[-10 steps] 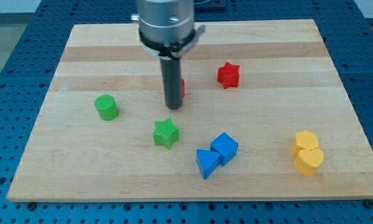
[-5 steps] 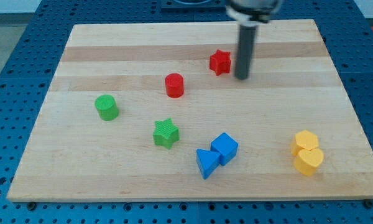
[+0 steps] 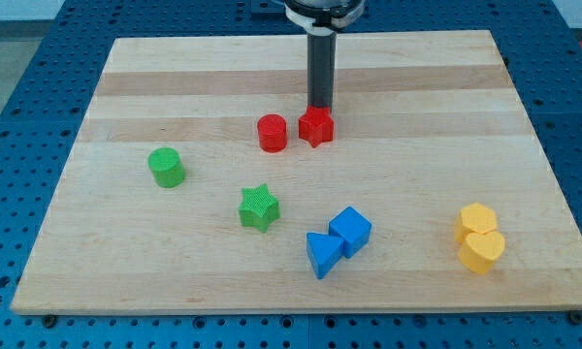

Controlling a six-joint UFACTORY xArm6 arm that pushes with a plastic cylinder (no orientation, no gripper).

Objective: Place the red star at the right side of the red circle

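Observation:
The red star lies on the wooden board just to the right of the red circle, with a small gap between them. My tip stands right behind the red star, at its upper edge, touching or nearly touching it. The rod rises straight up to the arm's body at the view's top.
A green circle sits at the left, a green star below the red circle. A blue triangle and blue cube touch at bottom centre. Two yellow blocks sit together at the bottom right.
My tip swung from the red circle to the star's right, then behind the star. The red star slid left and down, ending close beside the red circle's right side.

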